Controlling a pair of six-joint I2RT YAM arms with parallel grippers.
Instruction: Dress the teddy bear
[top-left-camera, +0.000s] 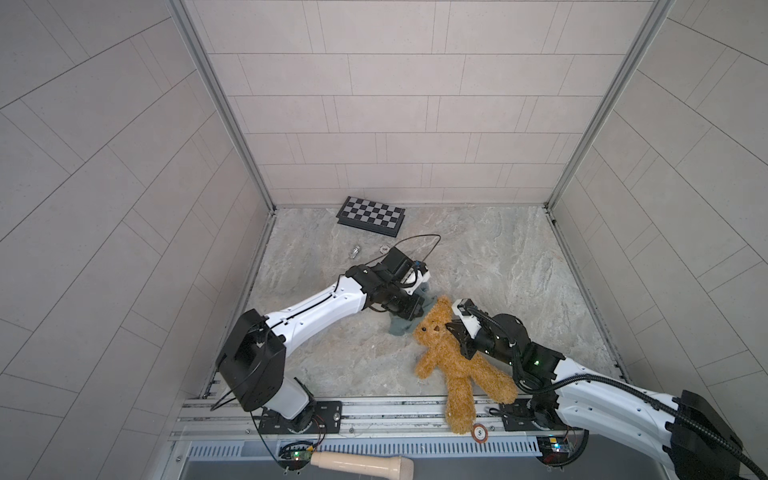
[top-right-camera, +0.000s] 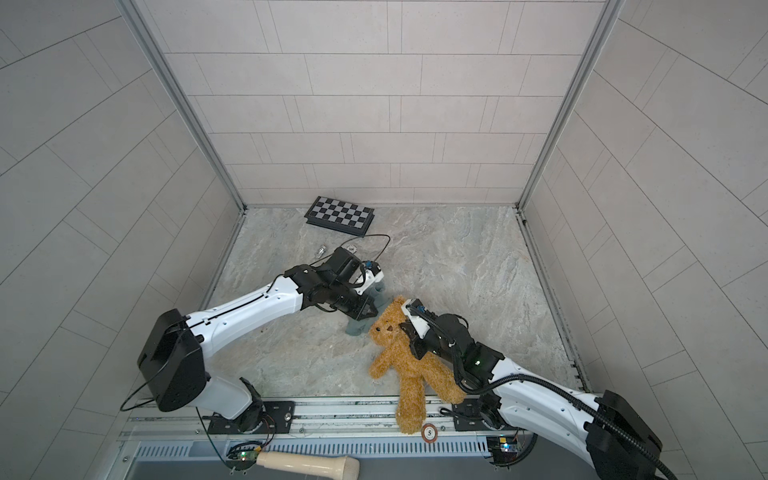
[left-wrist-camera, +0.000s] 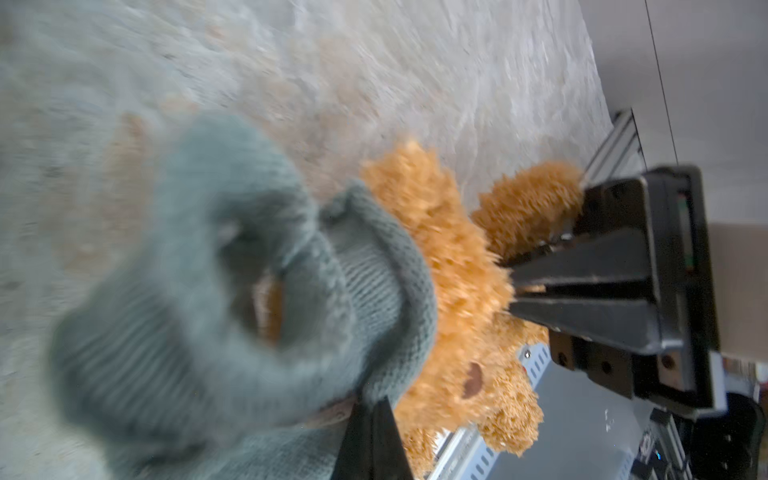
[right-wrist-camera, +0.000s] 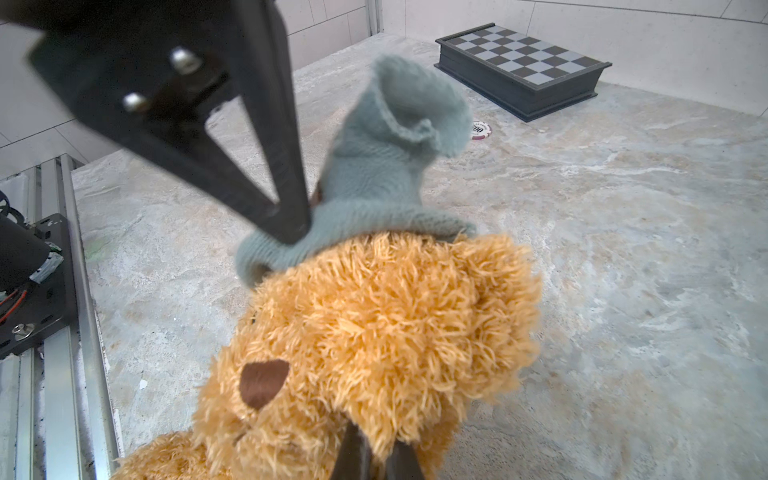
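Right wrist view showed the teddy bear face-up, head toward the far side, with a grey-green knit garment bunched against the top of its head. Both top views put the bear near-right of centre on the bench, legs trailing over the near rail. Left claw was pressed together, pinching the garment's edge. Right claw was pinched on shaggy fur at the side of the head. Bear looked light and floppy, nothing rigid to brace on. Fur alone may slip, so an ear or limb seemed a firmer hold. Knit looked stretchy, best gripped at a rim. Hard to tell: which opening was neck or sleeve (left wrist view blurred), and whether the knit had gone over the head at all. Left claw tips sat hidden under the arm in top views, and one bear arm lay behind the right robot arm.
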